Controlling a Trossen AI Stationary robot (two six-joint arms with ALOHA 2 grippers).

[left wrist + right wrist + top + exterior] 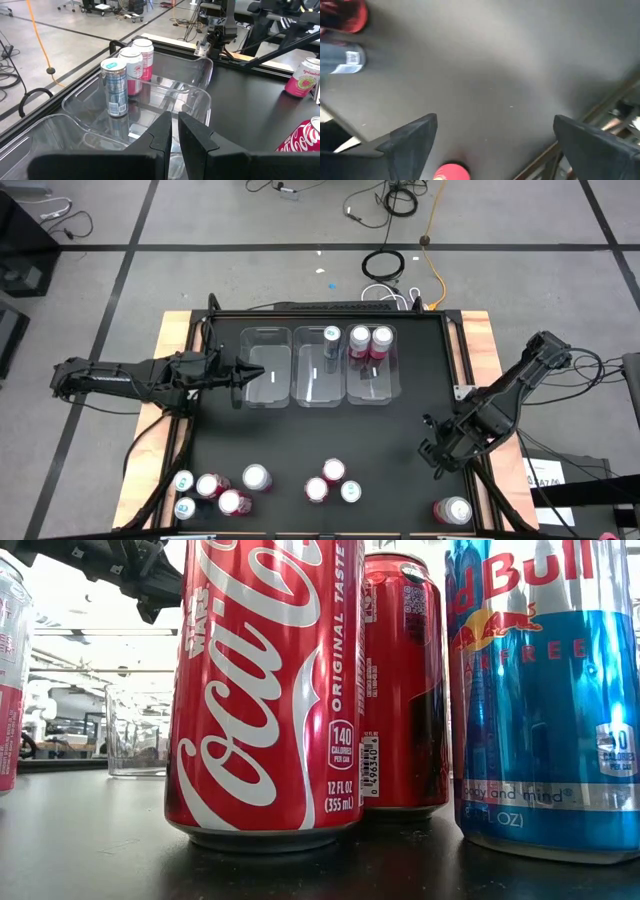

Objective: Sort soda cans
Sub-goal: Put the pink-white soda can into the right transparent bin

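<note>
Three clear bins stand side by side at the far middle of the table. The middle bin holds a blue soda can. The right bin holds two pink cans. The left bin holds no can. More cans stand upright near the front edge in a left group, a middle group and one pink can at the right. My left gripper is shut beside the left bin. My right gripper points down, open, above bare tabletop near that pink can.
The low view is filled by a Coca-Cola can, a second red can and a blue Red Bull can close to the front edge. Bare black tabletop lies between the bins and the front cans.
</note>
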